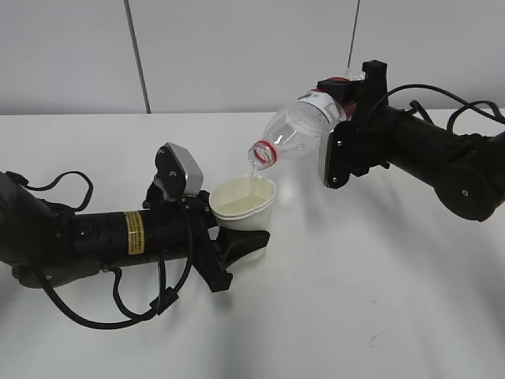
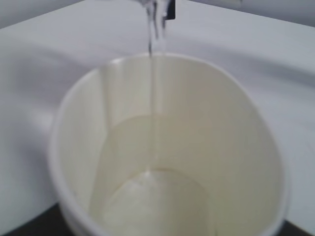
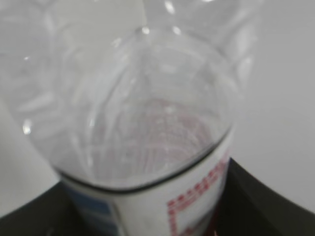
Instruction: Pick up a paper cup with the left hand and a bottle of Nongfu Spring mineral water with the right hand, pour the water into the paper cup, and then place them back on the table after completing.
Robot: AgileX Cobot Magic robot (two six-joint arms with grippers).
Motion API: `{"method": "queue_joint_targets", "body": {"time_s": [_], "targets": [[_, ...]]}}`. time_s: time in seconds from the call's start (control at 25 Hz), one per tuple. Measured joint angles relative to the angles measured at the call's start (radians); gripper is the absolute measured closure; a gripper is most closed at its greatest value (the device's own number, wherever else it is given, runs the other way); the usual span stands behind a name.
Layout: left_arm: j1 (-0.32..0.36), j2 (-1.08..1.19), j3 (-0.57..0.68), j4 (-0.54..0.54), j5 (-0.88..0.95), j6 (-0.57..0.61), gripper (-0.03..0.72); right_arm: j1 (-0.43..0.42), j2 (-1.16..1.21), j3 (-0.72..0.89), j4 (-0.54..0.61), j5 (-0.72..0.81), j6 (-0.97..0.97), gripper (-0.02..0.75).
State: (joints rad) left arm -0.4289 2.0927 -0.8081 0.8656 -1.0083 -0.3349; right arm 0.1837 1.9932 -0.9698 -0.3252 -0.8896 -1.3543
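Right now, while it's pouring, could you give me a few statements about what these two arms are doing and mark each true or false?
1. The left gripper holds the paper cup upright. True.
2. The bottle stands upright on the table. False: the right gripper holds it tilted in the air, mouth downward above the cup.
3. A thin stream of water falls into the cup. True.
4. The cup is empty. False: water already pools at its bottom.
5. The bottle's cap is screwed on. False: the mouth is open, with only a red ring around its neck.
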Motion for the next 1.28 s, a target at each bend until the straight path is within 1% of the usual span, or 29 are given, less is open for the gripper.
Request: {"method": "queue_joint_targets", "body": {"time_s": [0.28, 0.56, 0.68, 1.04, 1.28], "targets": [[0.000, 0.000, 0.000, -0.003, 0.000, 0.000, 0.321, 0.000, 0.000, 0.000, 0.001, 0.011, 0.050, 0.298], [0.000, 0.000, 0.000, -0.020, 0.000, 0.000, 0.321, 0.000, 0.000, 0.000, 0.005, 0.016, 0.211, 0.298], [0.000, 0.000, 0.000, -0.029, 0.000, 0.000, 0.321, 0.000, 0.000, 0.000, 0.011, 0.020, 0.336, 0.298], [0.000, 0.000, 0.000, -0.086, 0.001, 0.002, 0.321, 0.000, 0.000, 0.000, 0.042, 0.031, 0.840, 0.298], [0.000, 0.000, 0.000, -0.127, 0.008, 0.023, 0.321, 0.000, 0.000, 0.000, 0.046, 0.048, 1.087, 0.298]]}}
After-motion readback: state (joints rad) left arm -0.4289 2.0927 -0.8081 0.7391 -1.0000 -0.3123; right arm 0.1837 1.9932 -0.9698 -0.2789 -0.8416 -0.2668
